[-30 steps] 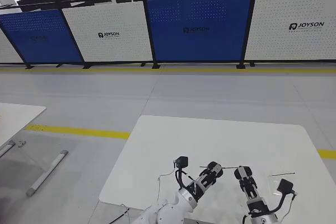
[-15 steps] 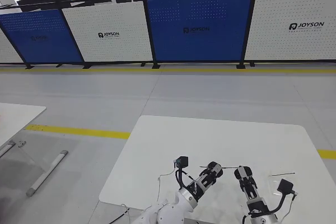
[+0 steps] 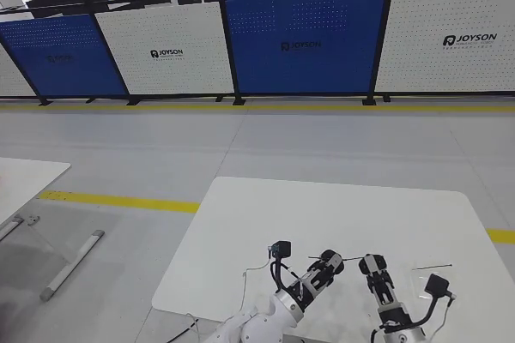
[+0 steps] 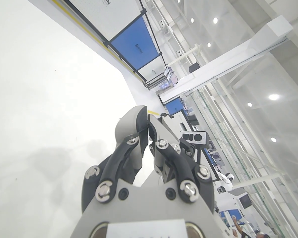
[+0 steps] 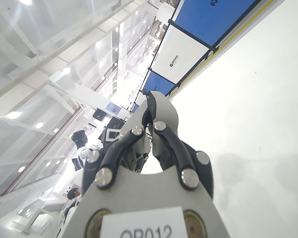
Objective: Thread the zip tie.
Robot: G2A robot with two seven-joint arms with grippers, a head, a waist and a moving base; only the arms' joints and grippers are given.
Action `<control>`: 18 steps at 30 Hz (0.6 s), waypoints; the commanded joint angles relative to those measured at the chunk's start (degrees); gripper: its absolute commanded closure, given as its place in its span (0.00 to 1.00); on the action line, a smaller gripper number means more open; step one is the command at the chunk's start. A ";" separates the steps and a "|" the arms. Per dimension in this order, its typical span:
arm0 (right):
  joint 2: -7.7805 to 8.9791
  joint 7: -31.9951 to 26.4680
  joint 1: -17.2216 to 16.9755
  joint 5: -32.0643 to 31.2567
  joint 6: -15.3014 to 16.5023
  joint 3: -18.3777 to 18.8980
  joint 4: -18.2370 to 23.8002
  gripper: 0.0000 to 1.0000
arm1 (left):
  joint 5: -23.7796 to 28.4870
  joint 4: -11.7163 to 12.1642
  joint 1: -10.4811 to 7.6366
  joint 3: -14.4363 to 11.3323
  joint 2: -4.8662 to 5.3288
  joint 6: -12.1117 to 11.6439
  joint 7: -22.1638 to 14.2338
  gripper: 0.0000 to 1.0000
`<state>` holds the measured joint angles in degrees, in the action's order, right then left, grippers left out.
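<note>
zip tie: thin but traceable from above | right tool: hides its strap

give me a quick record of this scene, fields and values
table: white
zip tie: thin black strip, runs between both grippers
left gripper: shut on zip tie
right gripper: shut, a black end of the zip tie showing at its tips
spare strip: thin, lying on table beside right arm
</note>
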<state>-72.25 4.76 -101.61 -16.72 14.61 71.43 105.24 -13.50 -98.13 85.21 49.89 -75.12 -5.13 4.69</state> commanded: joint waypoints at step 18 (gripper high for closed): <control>-0.23 -0.75 -0.07 1.53 1.12 0.16 -0.03 1.00 | -0.68 -0.50 0.40 0.08 0.06 -1.30 -0.88 1.00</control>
<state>-72.45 3.84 -101.67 -15.56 15.62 71.51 105.24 -14.19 -98.70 85.62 49.95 -75.06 -6.50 3.80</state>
